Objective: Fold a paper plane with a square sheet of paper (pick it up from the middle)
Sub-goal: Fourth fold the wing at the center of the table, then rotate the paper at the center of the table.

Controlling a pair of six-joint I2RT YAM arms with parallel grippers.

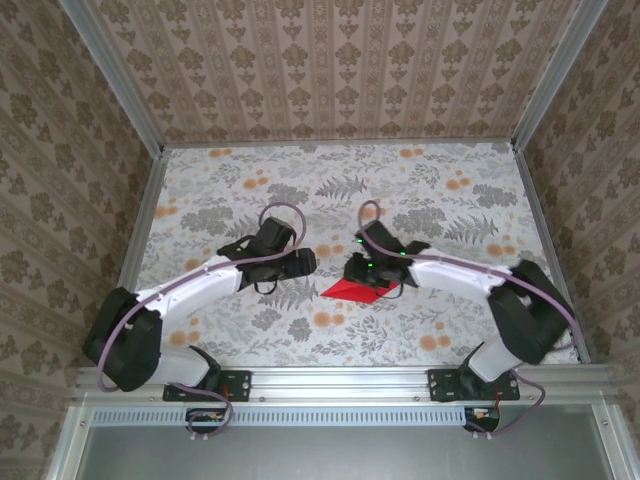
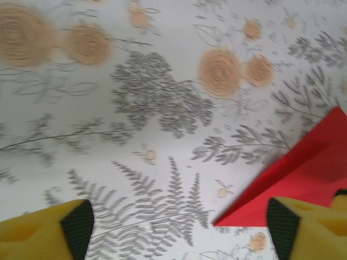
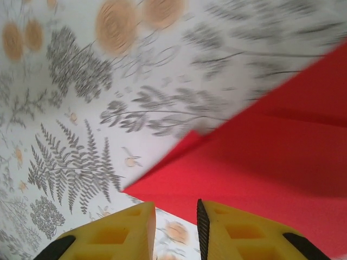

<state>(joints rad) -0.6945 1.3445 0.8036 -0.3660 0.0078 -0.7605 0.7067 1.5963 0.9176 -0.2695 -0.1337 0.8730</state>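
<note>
Mid-frame in the top view, the red sheet (image 1: 356, 291) lay just below my narrow-jawed right gripper (image 1: 362, 272), its tip pointing left toward my wide-spread left gripper (image 1: 305, 262).

The tabletop (image 1: 400, 190) carries a white covering printed with grey ferns, grey leafy sprigs and orange blooms. Beige damask wallpaper covers the back wall (image 1: 340, 60), left wall (image 1: 50, 150) and right wall (image 1: 600, 170). Aluminium posts (image 1: 110, 75) rise at the far corners, and an aluminium rail (image 1: 340, 380) runs along the near edge.
</note>
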